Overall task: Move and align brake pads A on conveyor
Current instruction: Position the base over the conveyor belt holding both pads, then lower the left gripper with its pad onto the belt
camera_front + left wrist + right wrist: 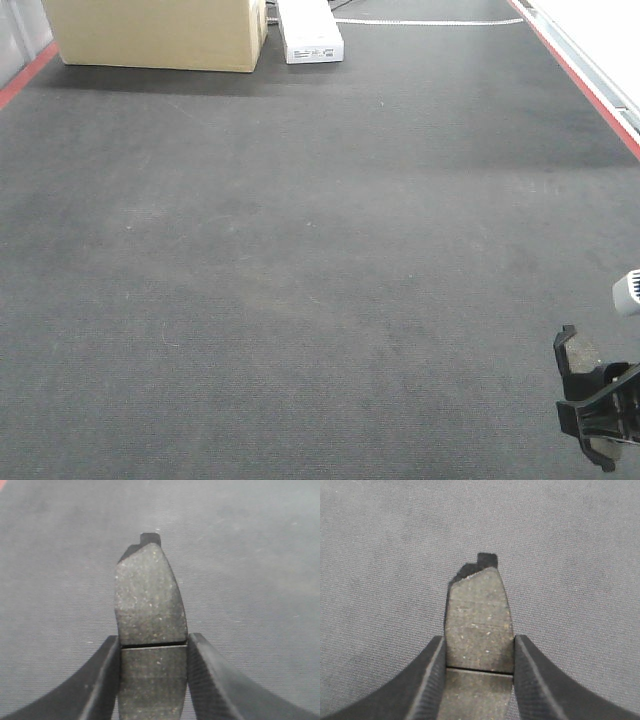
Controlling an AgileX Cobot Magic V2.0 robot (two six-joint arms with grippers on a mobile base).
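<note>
Both claws of the two-armed robot are over the conveyor (300,280), each clenched on a brake pad. In the left wrist view, the left claw (153,641) grips the left brake pad (150,595) between two black ribbed fingers (97,685). They press on the pad's long edges at the thin groove across its middle. The speckled dark-grey face is turned to the camera, and the far end, tipped with a small black lug, juts past the fingertips over the rough charcoal belt. The right wrist view shows much the same. The right claw (479,640) is closed on the right brake pad (479,612), its fingers (540,685) squeezing both sides just beyond the groove, with the lugged end pointing away. Neither wrist view shows whether a pad touches the belt. In the front-facing view the right claw (600,405) enters at the lower right corner of the belt, and the right brake pad (582,352) stands up out of its grip. The left claw is outside that view. At the belt's far end sit a cardboard box (160,35) and, just beside it, a white oblong unit (310,30). A thin white cable (430,22) lies across the belt behind them. Red strips (585,75) run along both side edges of the conveyor.
</note>
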